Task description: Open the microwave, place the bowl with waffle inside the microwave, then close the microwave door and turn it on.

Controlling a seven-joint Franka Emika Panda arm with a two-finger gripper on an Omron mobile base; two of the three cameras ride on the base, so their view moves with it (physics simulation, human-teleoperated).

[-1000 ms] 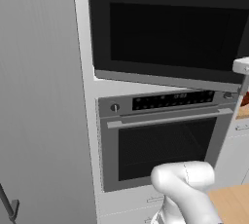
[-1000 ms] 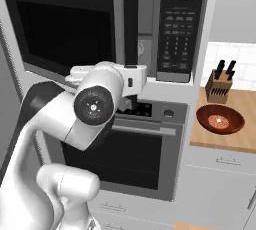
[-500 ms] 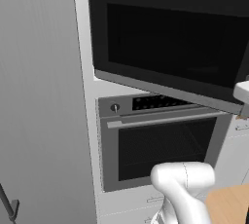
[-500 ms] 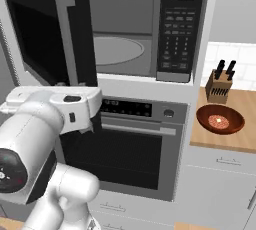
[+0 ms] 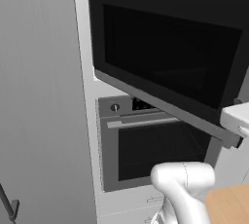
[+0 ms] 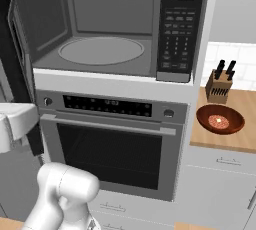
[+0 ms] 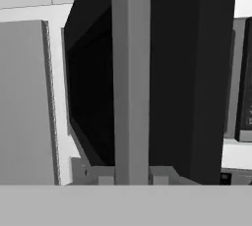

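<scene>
In the hand view, the gripper (image 7: 131,176) is seen close against the microwave door (image 7: 172,72). The long grey handle (image 7: 130,72) runs straight up between the two finger tips (image 7: 158,175), one tip lying close on each side of the bar. Whether the bar is actually clamped cannot be told.

The arm (image 5: 182,179) rises from a white rounded elbow low in the left base view, and a further white link (image 5: 238,118) is seen at the right edge, level with the door's lower corner. In the right base view the same elbow (image 6: 62,189) sits low on the left, with the white link (image 6: 15,121) reaching out to the left just beside the door's edge.

One microwave (image 6: 182,29) and one oven (image 6: 110,144) below it are counted. The left base view presents the outer face of the door (image 5: 165,57), standing wide open, with the oven (image 5: 146,145) partly covered behind it. The right base view presents the grey cavity instead, with one round turntable (image 6: 100,51) lying bare, and the door as a dark strip (image 6: 6,49) at the far left.

To the right, one bowl (image 6: 220,119) rests on the wooden counter (image 6: 240,141), well apart from the microwave, with one waffle (image 6: 218,121) inside it. Behind it stands one knife block (image 6: 219,86).
</scene>
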